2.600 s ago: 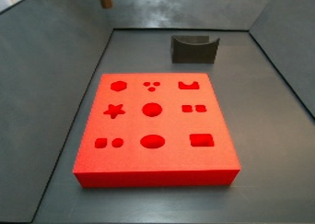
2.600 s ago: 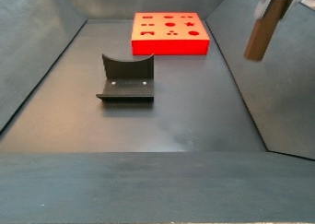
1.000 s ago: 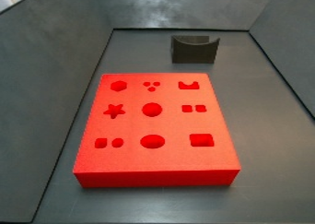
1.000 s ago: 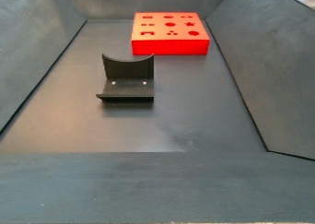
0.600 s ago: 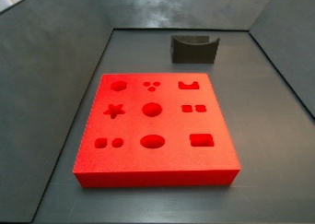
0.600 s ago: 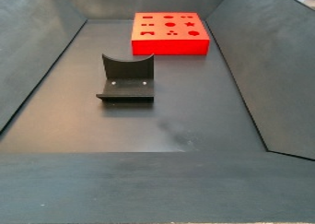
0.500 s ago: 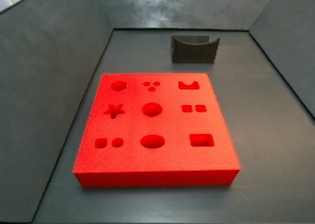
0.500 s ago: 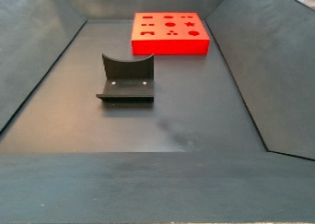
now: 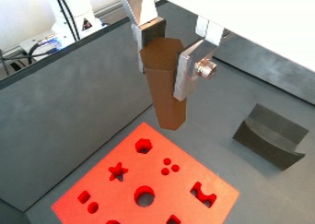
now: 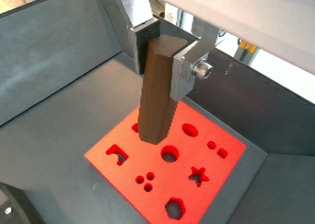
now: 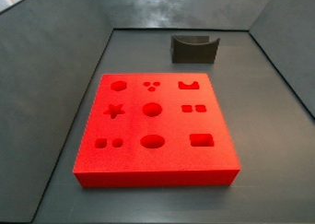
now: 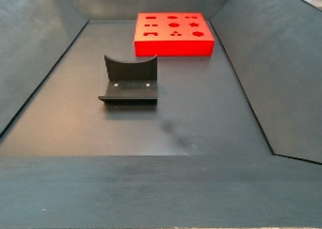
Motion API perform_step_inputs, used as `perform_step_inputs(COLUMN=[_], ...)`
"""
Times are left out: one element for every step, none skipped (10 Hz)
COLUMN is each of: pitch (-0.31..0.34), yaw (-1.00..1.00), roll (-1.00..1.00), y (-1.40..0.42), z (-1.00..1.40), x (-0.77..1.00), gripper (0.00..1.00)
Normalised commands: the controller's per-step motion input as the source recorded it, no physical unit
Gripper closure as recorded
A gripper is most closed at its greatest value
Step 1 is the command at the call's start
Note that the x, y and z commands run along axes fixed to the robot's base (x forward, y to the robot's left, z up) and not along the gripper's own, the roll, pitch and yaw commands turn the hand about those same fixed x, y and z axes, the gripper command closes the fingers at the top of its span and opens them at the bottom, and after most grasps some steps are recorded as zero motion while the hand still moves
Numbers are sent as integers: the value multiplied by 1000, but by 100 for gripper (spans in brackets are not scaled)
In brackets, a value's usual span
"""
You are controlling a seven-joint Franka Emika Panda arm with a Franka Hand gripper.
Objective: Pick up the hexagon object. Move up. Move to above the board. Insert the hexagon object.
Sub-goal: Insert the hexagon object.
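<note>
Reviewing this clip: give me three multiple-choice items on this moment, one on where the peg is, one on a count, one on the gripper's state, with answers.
1. Where is the hexagon object?
A. Lying on the floor
B. Held in the air above the board
C. Seated in a recess

2. How many small round dots are clustered in the board's top row in a side view?
A. One
B. Three
C. Five

3. What is the gripper doing?
A. Open and empty
B. Shut on the fixture
C. Shut on the hexagon object

Answers:
1 B: both wrist views show the brown peg hanging upright, its lower end clear of the red slab.
2 B: three dots sit between the hexagon and the notched recess.
3 C: the silver fingers clamp the peg's upper part on both sides.
</note>
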Motion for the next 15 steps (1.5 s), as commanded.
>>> perform_step_inputs(pitch=[-36,-13,-97,-136,-94,-73,-51,-33,-11,-70,-103,0,-16,-127,-200], yaw=[0,0,0,-66,-34,-89,-97,0,-103,-231,-171,-114,-100,-77,-163], roll=[-41,-36,-119,-236,-266,-281,-297,-331,-350,-376,-379,-337,-349,-391,-386], y=[23,40,86,157,251,237,214,177,129,57,66,186,163,71,63], z=[0,-103,-397,-660,-663,-646,-620,-546,-520,-440,-420,-566,-529,-377,-337], x=[-60,-20,-214,-334,-274,-357,-397,-286,-451,-503,-391,-520,-471,-269,-231], gripper=[100,100,100,100,100,100,100,100,100,100,100,100,100,100,100])
